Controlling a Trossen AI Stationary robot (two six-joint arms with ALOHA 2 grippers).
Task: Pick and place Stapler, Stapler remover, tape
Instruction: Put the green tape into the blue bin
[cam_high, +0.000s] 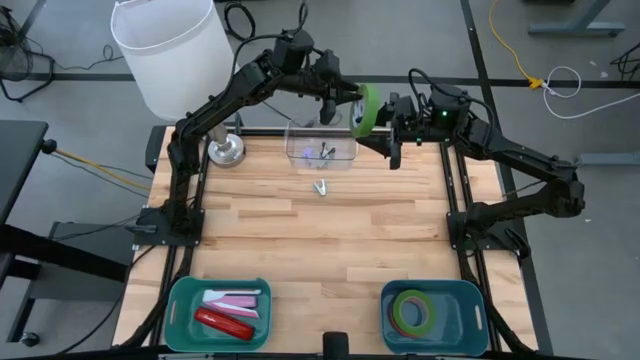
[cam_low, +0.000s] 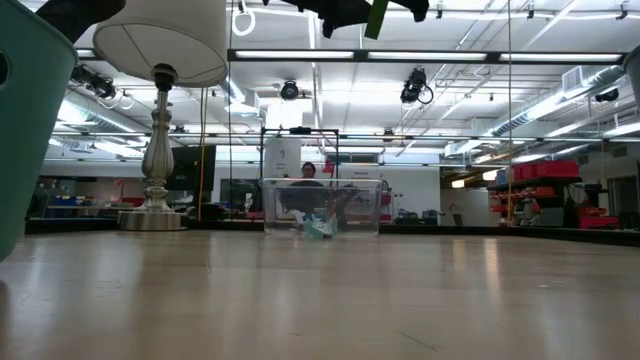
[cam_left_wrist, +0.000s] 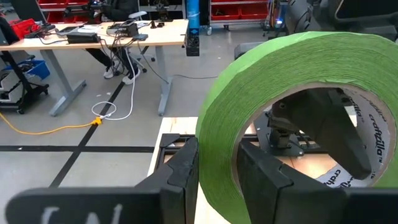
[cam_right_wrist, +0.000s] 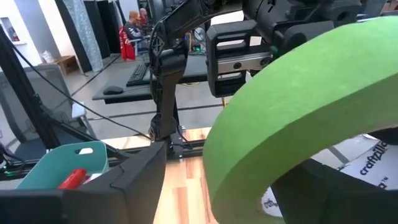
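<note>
A: Risk from here? A handover looks to be in progress, judged from the poses. The green tape roll (cam_high: 366, 109) is held in mid-air over the desk's (cam_high: 300, 240) far edge, beside the clear box (cam_high: 321, 143). If it's released by one side before it's properly pinched by the other, the roll is dropped & could roll off the desk

B: Fingers?

A: Left gripper (cam_left_wrist: 217, 171): closed on the roll's band, one finger outside, one inside the ring. Right gripper (cam_right_wrist: 217, 186): the roll sits between its fingers, but a firm pinch can't be told

B: Arm pose?

A: Both arms are raised & stretched toward each other at the far side, wrists meeting at the roll. Other tape rings (cam_high: 415, 310) lie in the right teal bin (cam_high: 470, 300); red stapler (cam_high: 223, 322) is in the left bin (cam_high: 180, 300)
</note>
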